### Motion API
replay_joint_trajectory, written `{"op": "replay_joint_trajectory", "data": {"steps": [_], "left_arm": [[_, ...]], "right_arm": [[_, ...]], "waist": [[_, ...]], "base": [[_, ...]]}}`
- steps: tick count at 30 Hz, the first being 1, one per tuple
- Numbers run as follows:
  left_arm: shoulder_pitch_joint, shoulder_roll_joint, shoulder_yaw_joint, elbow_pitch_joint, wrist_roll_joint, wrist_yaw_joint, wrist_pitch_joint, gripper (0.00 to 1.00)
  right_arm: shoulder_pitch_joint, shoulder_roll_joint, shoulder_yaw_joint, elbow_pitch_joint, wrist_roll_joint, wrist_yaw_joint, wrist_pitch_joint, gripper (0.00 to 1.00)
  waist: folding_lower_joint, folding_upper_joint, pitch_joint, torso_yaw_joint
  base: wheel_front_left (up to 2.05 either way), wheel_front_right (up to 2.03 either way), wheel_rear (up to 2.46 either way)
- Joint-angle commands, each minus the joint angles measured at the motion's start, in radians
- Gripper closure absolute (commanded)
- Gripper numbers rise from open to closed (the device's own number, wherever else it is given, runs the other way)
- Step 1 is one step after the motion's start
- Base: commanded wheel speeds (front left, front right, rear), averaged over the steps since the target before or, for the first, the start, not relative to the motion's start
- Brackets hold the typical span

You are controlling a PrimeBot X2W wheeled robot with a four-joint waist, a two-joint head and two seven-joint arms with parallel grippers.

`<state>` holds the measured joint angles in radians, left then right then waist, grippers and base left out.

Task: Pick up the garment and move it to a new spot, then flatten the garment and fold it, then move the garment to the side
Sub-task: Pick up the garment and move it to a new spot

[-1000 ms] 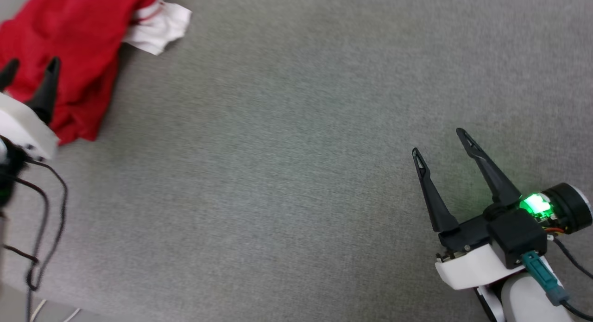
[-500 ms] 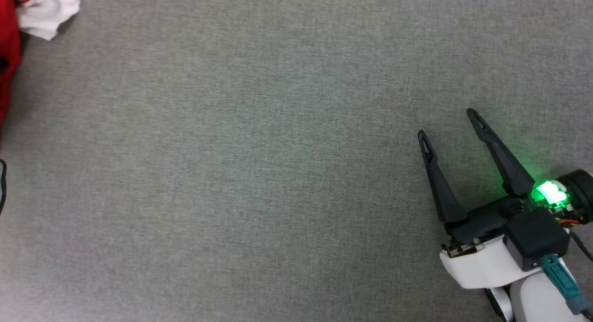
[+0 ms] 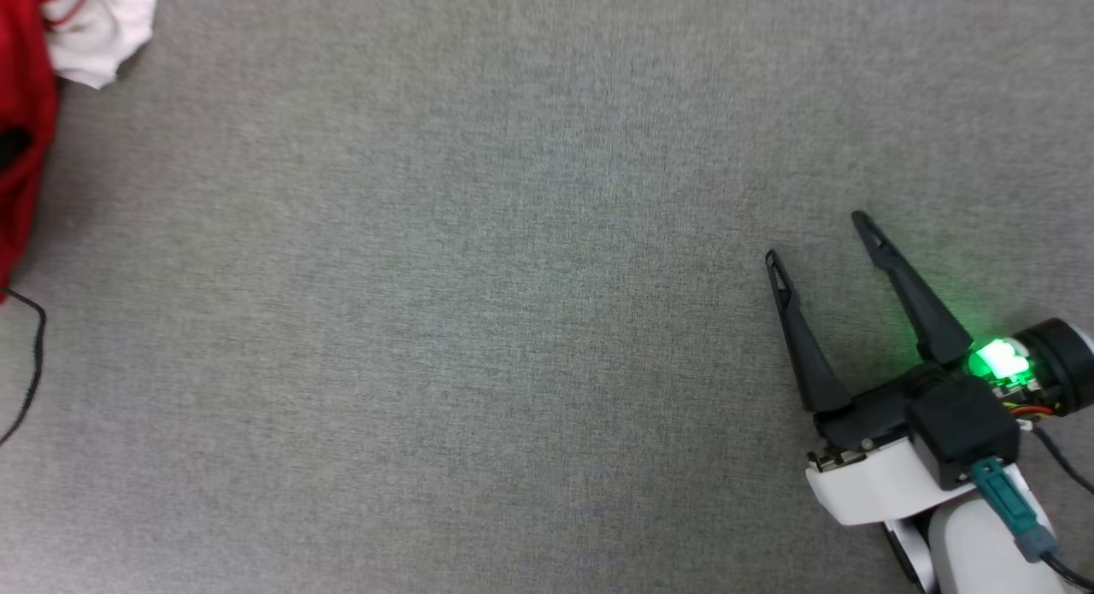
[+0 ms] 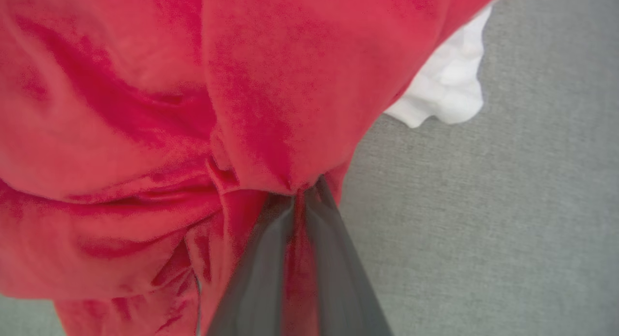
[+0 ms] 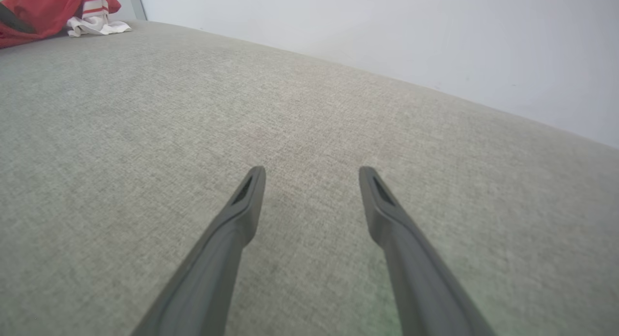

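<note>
The garment (image 3: pixel 26 81) is a crumpled red shirt with a white sleeve (image 3: pixel 102 30), lying at the head view's far left edge on the grey cloth surface (image 3: pixel 513 278). In the left wrist view the garment (image 4: pixel 193 84) is bunched up, and my left gripper (image 4: pixel 302 193) is shut on a pinched fold of its red cloth. My right gripper (image 3: pixel 816 239) stands open over bare surface at the lower right, far from the garment (image 5: pixel 43 7). Its two fingers in the right wrist view, right gripper (image 5: pixel 312 174), hold nothing.
A black cable (image 3: pixel 30 355) hangs at the head view's left edge. A pale wall (image 5: pixel 387 31) rises behind the surface's far edge in the right wrist view.
The head camera has turned right, so the garment and left arm slid to the left edge. My left gripper has closed on the red cloth. The right gripper has stayed open.
</note>
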<state>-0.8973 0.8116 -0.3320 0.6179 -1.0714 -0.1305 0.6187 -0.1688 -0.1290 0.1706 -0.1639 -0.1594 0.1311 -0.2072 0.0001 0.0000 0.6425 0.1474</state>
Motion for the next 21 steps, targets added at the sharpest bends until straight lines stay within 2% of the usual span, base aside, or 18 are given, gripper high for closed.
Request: {"op": "replay_joint_trajectory", "data": {"steps": [1, 7, 8, 12, 14, 17, 21], "left_arm": [[0.022, 0.015, -0.019, -0.026, -0.009, 0.001, -0.035, 1.0], [0.099, 0.041, -0.133, -0.156, -0.027, 0.001, -0.167, 1.0], [0.141, 0.05, -0.204, -0.21, -0.018, 0.001, -0.23, 1.0], [0.182, 0.05, -0.27, -0.263, -0.015, 0.001, -0.284, 1.0], [0.233, 0.04, -0.333, -0.309, -0.016, 0.001, -0.339, 1.0], [0.263, 0.034, -0.367, -0.334, -0.01, 0.001, -0.372, 1.0], [0.319, -0.011, -0.407, -0.377, 0.007, 0.002, -0.425, 1.0]], "right_arm": [[-0.005, 0.002, 0.002, 0.021, 0.006, -0.001, -0.003, 0.0], [-0.001, 0.024, 0.0, 0.087, 0.024, -0.001, -0.024, 0.0], [0.006, 0.037, -0.007, 0.133, 0.028, -0.001, -0.035, 0.0], [0.015, 0.052, -0.01, 0.176, 0.04, -0.001, -0.043, 0.0], [0.026, 0.064, -0.012, 0.216, 0.048, -0.001, -0.05, 0.0], [0.034, 0.07, -0.016, 0.237, 0.057, -0.001, -0.055, 0.0], [0.055, 0.077, -0.031, 0.269, 0.073, -0.001, -0.057, 0.0]], "waist": [[-0.0001, 0.0, -0.039, -0.002], [-0.0001, 0.0, -0.154, -0.017], [-0.0001, 0.0, -0.22, -0.033], [-0.0001, 0.0, -0.281, -0.054], [-0.0001, 0.0, -0.341, -0.083], [-0.0001, 0.0, -0.378, -0.103], [-0.0001, 0.0, -0.437, -0.138]], "base": [[0.0, 0.0, 0.0], [0.0, 0.0, 0.0], [0.0, 0.0, 0.0], [0.0, 0.0, 0.0], [0.0, 0.0, 0.0], [0.0, 0.0, 0.0], [0.0, 0.0, 0.0]]}}
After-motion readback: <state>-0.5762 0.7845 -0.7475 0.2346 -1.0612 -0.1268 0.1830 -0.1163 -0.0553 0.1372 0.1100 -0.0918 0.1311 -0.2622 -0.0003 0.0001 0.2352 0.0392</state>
